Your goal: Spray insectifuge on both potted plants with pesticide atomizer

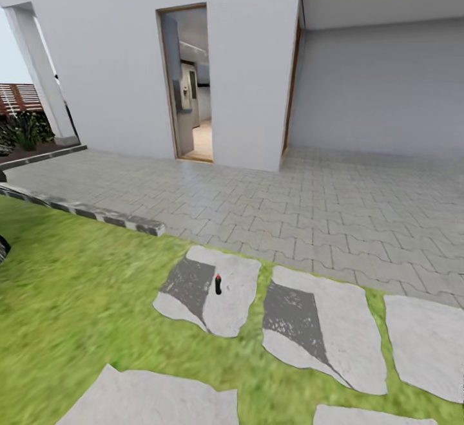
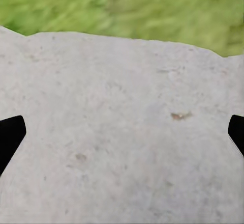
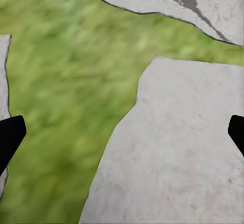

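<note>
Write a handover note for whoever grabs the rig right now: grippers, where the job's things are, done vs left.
Left gripper: open, empty, over a bare paving slab.
Right gripper: open, empty, over a slab edge and grass.
Pesticide atomizer: small dark bottle with a red top, upright on a grey stepping stone in the lawn ahead, between the robot and the house doorway. Not yet within reach, by the look of it.
Potted plants: I cannot place them from these views.
Done: nothing picked up.
Left: drive up, grasp the atomizer, find both plants, spray each fully.
</note>
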